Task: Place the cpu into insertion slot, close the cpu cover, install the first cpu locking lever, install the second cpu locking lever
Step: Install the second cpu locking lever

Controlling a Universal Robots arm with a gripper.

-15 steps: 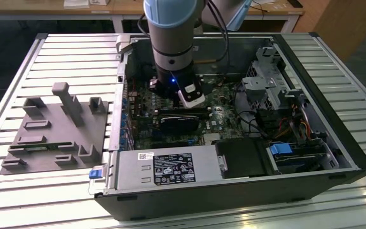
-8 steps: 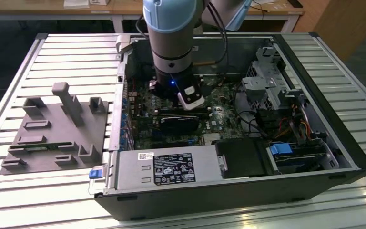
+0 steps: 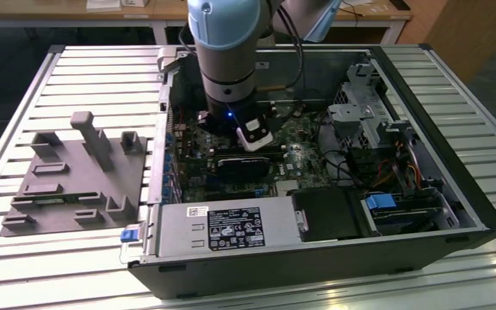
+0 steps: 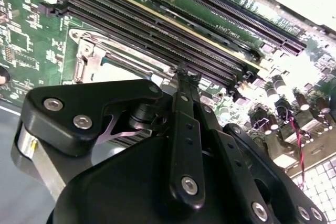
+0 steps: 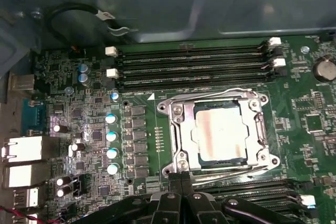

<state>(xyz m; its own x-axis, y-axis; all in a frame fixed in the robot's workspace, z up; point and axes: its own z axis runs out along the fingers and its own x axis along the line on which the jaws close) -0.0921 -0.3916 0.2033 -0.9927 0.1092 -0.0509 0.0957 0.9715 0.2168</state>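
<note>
In the first wrist view the black jaws [image 5: 181,182] stand closed together, holding nothing, their tips just at the near rim of the socket. The chip [image 5: 219,132] lies in the socket [image 5: 178,169], and the silvery cover [image 5: 181,129] seems to lie down flat around it. The second wrist view shows the long memory slots [image 4: 157,30] beyond the fingertips [image 4: 182,77]. In the exterior view the arm reaches into the open computer case [image 3: 317,258] on the slatted counter [image 3: 101,77].
</note>
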